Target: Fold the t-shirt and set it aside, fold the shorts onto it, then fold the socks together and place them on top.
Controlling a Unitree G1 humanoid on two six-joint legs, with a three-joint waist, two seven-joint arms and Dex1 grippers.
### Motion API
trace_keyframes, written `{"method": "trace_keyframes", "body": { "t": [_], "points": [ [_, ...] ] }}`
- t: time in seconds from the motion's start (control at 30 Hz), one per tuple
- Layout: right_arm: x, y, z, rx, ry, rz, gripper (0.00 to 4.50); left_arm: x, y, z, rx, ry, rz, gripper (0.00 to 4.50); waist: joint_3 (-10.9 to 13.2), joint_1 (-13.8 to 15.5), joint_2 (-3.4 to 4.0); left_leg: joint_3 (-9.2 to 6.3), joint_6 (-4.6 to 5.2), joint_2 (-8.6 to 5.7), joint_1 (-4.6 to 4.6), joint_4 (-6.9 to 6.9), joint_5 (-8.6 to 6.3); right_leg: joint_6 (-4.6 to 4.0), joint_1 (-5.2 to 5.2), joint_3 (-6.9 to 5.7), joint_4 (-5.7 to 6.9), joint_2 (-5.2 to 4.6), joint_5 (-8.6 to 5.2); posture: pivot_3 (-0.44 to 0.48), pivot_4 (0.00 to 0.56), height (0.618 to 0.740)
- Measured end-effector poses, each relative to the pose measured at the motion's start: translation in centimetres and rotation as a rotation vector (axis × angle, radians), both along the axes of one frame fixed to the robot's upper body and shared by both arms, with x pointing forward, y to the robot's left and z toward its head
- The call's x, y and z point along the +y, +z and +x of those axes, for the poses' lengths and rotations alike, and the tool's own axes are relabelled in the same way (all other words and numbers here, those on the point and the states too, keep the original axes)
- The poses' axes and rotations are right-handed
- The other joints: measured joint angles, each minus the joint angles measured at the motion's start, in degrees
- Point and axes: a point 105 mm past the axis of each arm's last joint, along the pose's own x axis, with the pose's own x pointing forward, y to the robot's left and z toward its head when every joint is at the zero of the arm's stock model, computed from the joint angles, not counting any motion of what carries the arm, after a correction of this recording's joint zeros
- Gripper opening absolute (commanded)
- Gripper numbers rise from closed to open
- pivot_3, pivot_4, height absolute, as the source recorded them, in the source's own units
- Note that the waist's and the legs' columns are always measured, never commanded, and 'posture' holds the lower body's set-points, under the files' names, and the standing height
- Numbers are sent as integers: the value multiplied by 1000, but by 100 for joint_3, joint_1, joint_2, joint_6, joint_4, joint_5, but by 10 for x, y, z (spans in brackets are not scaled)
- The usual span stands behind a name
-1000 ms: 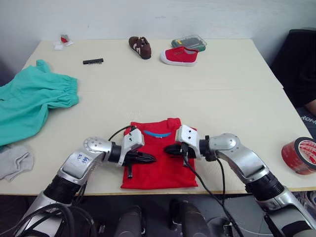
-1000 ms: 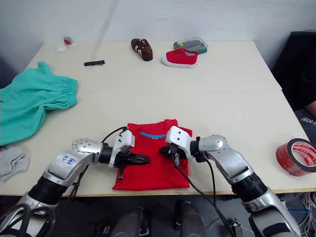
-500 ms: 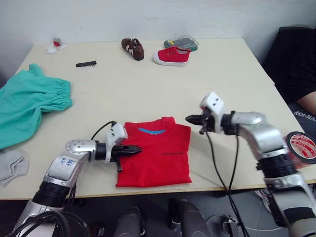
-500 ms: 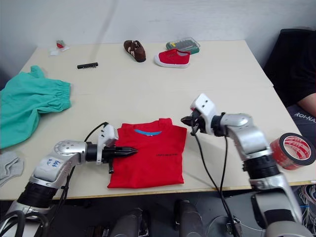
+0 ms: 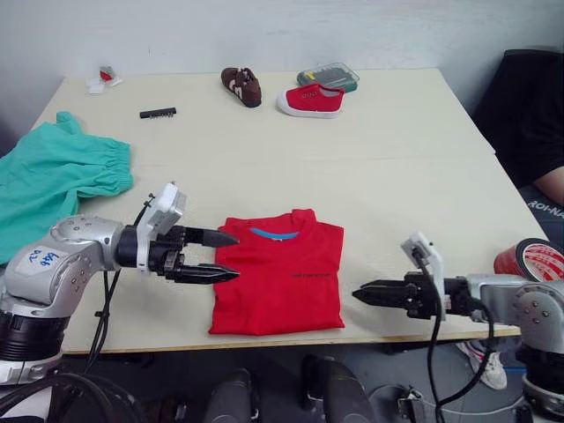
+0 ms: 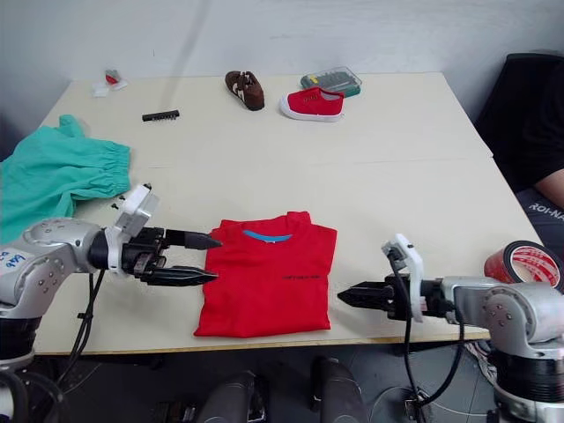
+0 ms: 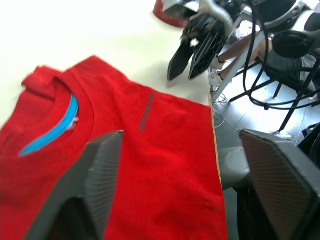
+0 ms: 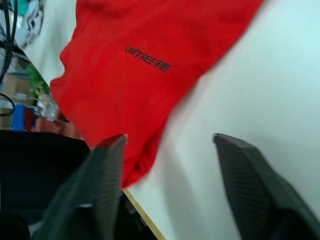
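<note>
both arms backed off the t-shirt [image 5: 278, 271] since a moment ago. shorts [image 5: 53, 181] lie at 9 o'clock, left gripper [image 5: 226, 256] spread wide beside the folded shirt, right gripper [image 5: 359, 294] also empty and parted, at 3 o'clock.

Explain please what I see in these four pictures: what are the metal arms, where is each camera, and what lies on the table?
The metal arms belong to a humanoid robot. Two pictures come from cameras in its head, looking down over the beige table. The other two come from cameras on its wrists, looking along the black fingers.

The left gripper is open beside the folded bright red cotton t-shirt. The right gripper is also open, on the shirt's other side. Neither holds anything.

The teal-green fabric shorts lie at the left. Farther back are a brown shoe, a red canvas shoe and a small case. A red tape roll sits at the right.
</note>
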Motion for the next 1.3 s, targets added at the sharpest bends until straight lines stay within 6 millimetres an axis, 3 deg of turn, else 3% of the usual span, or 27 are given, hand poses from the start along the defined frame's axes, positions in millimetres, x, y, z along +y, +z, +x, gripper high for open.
{"method": "trace_keyframes", "body": {
  "t": [0.07, 0.47, 0.63, 0.9, 0.97, 1.2, 1.3],
  "points": [
    [9, 0, 3, -22, 30, 17, 4469, 0, 1, 1, -11, 6, 1, 4500, -1, 1, -1, 0, -2, 1, 0, -1, 0, 0, 0, 0, -1, 4, 0, 0, 150, 740],
    [76, -1, 32, -9, 159, 164, 4469, 0, 5, 12, -93, 85, 34, 4500, -16, -154, -27, 3, -23, 6, 13, -14, 12, -4, 1, 3, 8, 10, -3, 0, 150, 740],
    [79, -4, 40, -17, 153, 146, 3227, -3, 7, 12, -112, 86, 35, 4500, -17, -143, -28, 4, -23, 4, 13, -14, 12, -5, 1, 4, 8, 8, -3, 0, 150, 740],
    [78, -6, 40, -50, 162, 97, 572, -14, 18, 14, -140, 49, -4, 4500, -16, -131, -27, 3, -21, 2, 6, -15, 11, -3, 0, 3, 1, 7, -2, 0, 150, 740],
    [73, -2, 40, -73, 168, 86, 23, -22, 25, 12, -137, 10, -55, 4500, -16, -128, -27, 4, -18, -1, 6, -11, 11, 0, 2, 4, 1, 3, 0, 0, 150, 740],
    [18, 8, 58, -153, 0, -91, 23, -42, 38, 11, -113, -27, -194, 4500, -11, 11, -19, 3, -12, -6, -4, -5, 12, 5, -2, 2, -2, 2, 2, 0, 150, 740],
    [-23, 22, 56, -209, -73, -210, 23, -44, 39, 12, -121, -27, -205, 4500, -7, 43, -12, 2, -12, -6, -9, -6, 12, 5, -3, -1, -12, 4, 2, 0, 150, 740]
  ]
}}
